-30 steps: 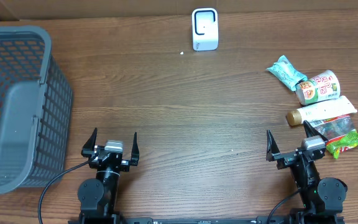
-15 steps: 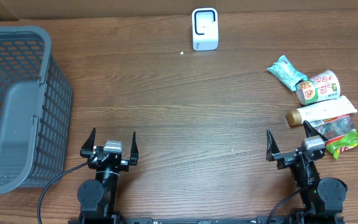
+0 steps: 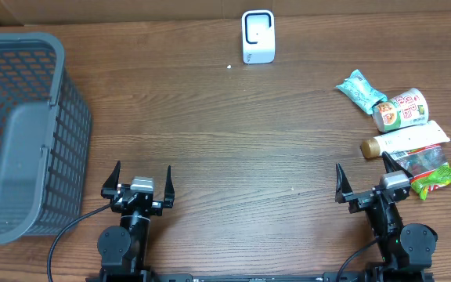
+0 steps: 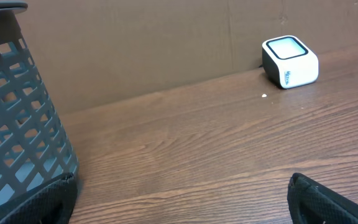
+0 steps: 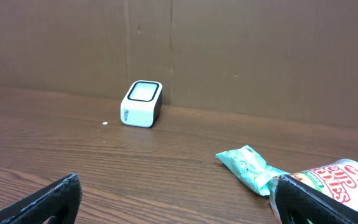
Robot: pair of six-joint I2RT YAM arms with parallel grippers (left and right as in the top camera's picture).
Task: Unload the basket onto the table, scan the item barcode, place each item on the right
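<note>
The white barcode scanner stands at the table's far edge; it also shows in the left wrist view and the right wrist view. Several items lie at the right: a teal packet, a cup of noodles, a white tube with a gold cap and a green snack bag. My left gripper rests open at the near edge, nothing between its fingers. My right gripper is open too, empty, just left of the snack bag.
A large grey mesh basket fills the left side, close to my left gripper. A cardboard wall backs the table behind the scanner. Bare wood lies between the grippers and the scanner.
</note>
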